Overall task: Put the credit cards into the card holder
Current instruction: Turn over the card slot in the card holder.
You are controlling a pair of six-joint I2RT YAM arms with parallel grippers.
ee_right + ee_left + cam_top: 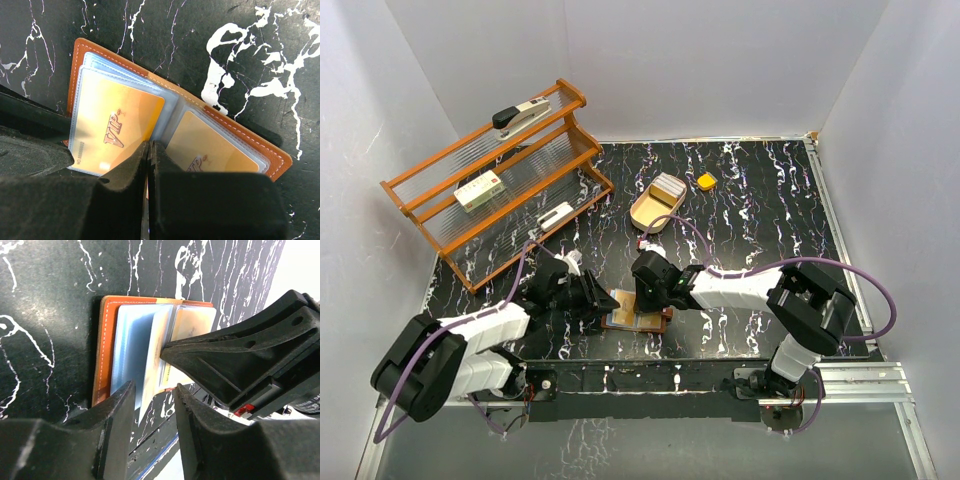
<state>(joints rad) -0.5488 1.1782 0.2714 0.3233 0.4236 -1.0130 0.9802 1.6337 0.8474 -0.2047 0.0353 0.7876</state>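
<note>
The card holder (pixel 638 318) lies open on the black marbled table, brown leather with clear sleeves; it also shows in the left wrist view (pixel 107 340) and the right wrist view (pixel 250 135). Two gold VIP credit cards (pixel 117 125) (pixel 210 150) sit in its sleeves. My right gripper (pixel 648 300) (pixel 149 145) is shut over the holder's middle fold, with a thin card edge between its fingers. My left gripper (pixel 600 300) (pixel 154 390) is open at the holder's left end, its fingers either side of a raised sleeve leaf (pixel 150 360) without touching it.
A wooden rack (pixel 490 180) at back left carries a stapler (pixel 520 115) and a white-and-green box (pixel 480 190). A tan oval tray (pixel 650 215) with a pale flat stack and a small yellow block (pixel 706 181) stand behind the holder.
</note>
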